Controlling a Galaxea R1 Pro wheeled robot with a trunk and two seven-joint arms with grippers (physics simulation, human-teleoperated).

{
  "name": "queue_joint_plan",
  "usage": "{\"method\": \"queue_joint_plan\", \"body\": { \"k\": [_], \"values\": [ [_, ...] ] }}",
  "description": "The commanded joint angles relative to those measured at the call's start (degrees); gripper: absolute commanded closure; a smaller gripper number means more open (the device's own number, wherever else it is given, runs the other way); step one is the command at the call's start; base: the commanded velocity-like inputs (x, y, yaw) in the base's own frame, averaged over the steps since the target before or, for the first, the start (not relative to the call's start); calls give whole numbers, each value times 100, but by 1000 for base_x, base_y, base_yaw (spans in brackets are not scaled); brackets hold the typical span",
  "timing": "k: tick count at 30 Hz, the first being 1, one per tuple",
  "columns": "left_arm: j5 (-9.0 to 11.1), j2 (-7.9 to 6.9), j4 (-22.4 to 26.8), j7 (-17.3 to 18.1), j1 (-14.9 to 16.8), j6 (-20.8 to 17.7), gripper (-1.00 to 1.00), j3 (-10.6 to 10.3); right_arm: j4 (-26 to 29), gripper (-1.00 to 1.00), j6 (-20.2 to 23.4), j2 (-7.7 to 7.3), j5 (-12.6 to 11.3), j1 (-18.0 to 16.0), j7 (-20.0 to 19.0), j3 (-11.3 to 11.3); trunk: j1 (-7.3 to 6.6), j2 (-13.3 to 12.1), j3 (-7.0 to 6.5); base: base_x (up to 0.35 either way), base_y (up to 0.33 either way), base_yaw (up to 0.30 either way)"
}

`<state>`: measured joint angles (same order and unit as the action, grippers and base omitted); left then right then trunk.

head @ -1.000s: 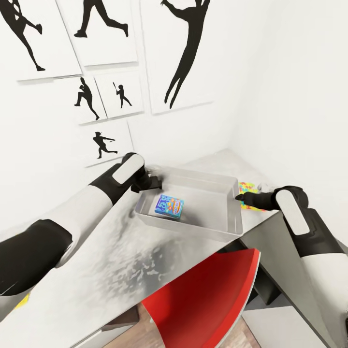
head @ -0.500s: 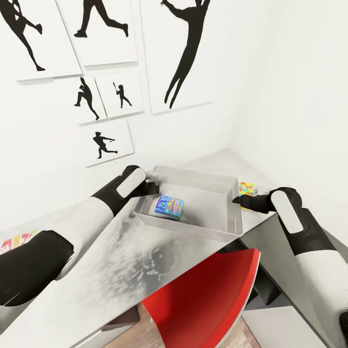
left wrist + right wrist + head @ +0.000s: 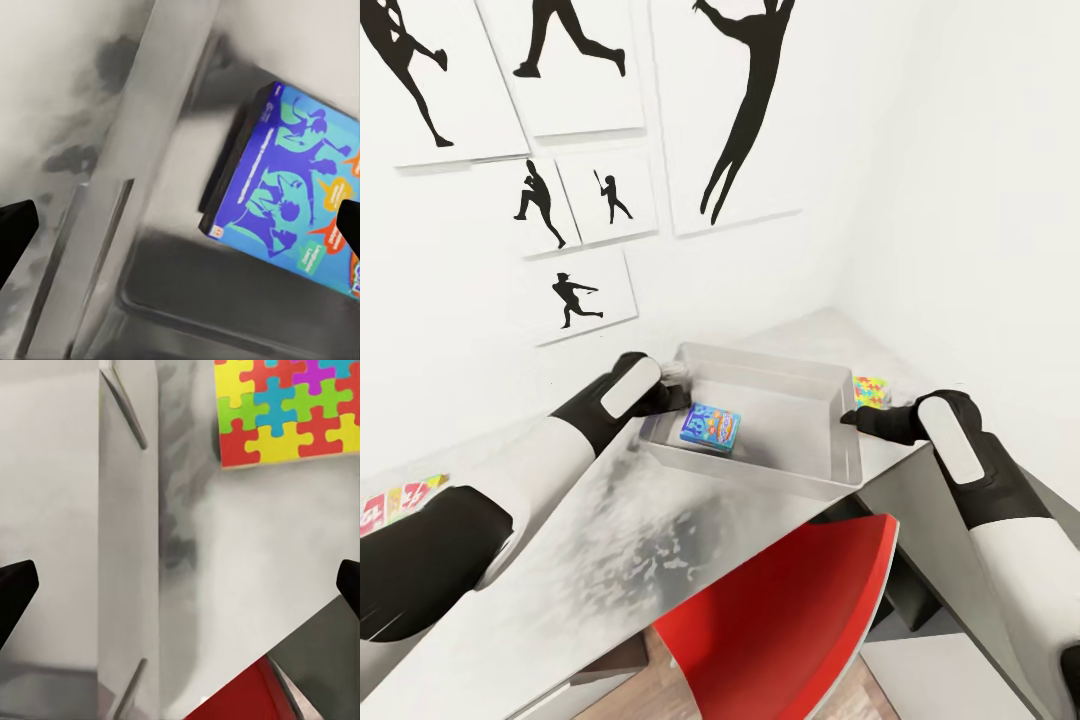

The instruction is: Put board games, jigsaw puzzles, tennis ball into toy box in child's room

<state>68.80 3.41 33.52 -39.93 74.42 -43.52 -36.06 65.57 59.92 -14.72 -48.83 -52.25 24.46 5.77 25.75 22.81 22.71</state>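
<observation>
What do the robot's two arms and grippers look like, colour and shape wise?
Both arms are smooth rounded tubes with glossy white shells and black sections at the joints. Each black wrist carries a white oblong panel. The left gripper and right gripper are black, with dark blunt fingertips in the wrist views. No cables or markings are visible.

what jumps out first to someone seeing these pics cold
Probably the red chair tucked under the pale grey table, and the black athlete silhouette prints on the white wall behind. In the middle, the light grey toy box sits on the table with a small blue board game lying inside. The left gripper and right gripper flank its two ends, and a multicoloured jigsaw puzzle lies on the table just beyond it.
</observation>
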Motion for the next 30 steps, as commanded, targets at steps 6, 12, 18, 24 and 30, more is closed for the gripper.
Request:
{"method": "queue_joint_plan", "body": {
  "k": [6,12,18,24,30],
  "values": [
    [96,-77,6,-21,-65,8,-100,-9,-15,-100,8,1,-56,-5,59,27,3,11,10,0,0,0],
    [98,-90,6,-16,-73,10,-100,-7,-17,-100,8,3,-56,-5,59,32,3,11,10,0,0,0],
    [99,-94,6,-15,-76,10,-100,-6,-22,-100,8,54,-62,-1,61,209,3,11,10,0,0,0],
    [99,-94,6,-19,-76,6,-100,-7,-121,-100,8,105,-64,-4,63,537,3,11,10,0,0,0],
    [97,-94,6,-23,-77,8,100,-7,-188,100,8,118,-71,-5,60,631,3,11,10,0,0,0]
  ]
}}
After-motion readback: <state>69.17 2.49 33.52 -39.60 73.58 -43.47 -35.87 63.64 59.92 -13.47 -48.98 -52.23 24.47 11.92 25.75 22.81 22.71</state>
